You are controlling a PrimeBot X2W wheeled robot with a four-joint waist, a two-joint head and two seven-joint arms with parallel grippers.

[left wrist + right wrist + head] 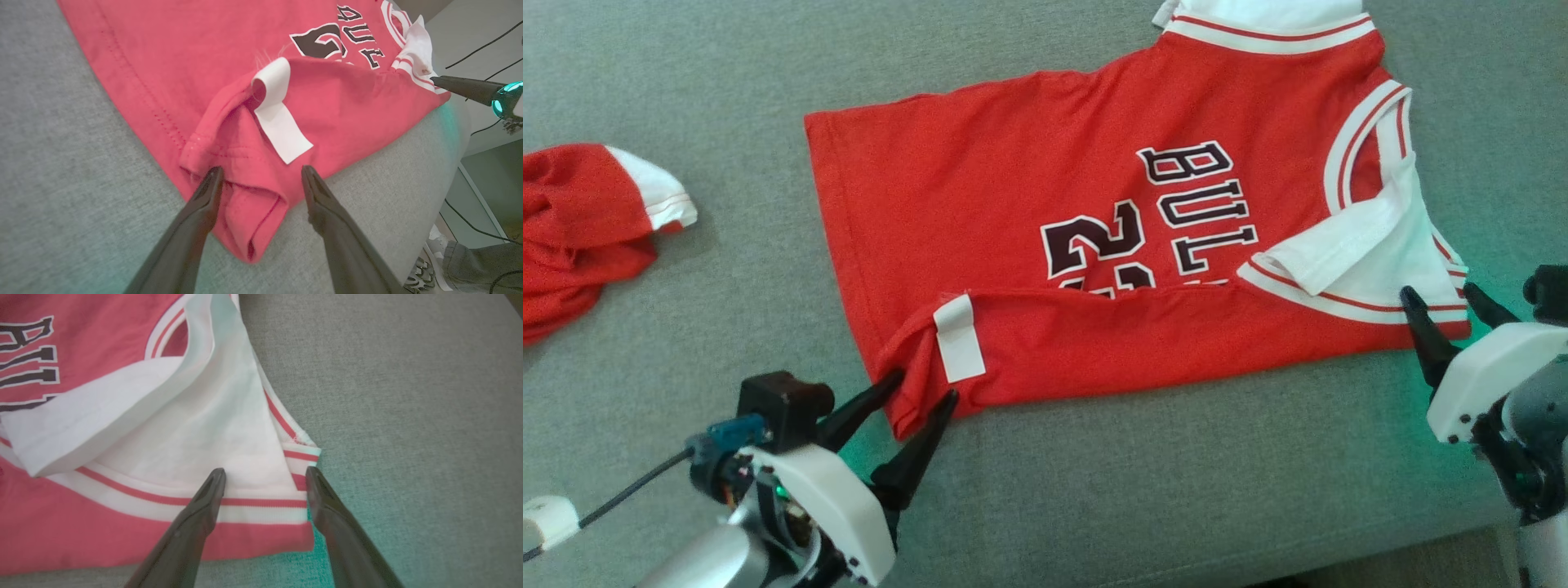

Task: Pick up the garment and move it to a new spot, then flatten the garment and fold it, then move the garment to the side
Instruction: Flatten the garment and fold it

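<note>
The garment [1029, 212] is a red jersey with white sleeves and dark lettering, spread on the grey cushion with its near edge folded over. A white label [958, 336] lies on that fold. My left gripper [927, 386] is open at the folded hem corner [245, 212], one finger on each side of it and nothing pinched. My right gripper [1437, 292] is open too, straddling the striped sleeve corner [265, 498] at the jersey's right end. In the left wrist view the right gripper's fingertip [457, 86] shows beside the far sleeve.
A second red and white garment [580, 220] lies bunched at the left edge of the grey cushion [1143, 490]. The cushion's front edge runs close behind both grippers. Cables and the floor [482, 192] lie below it on the right.
</note>
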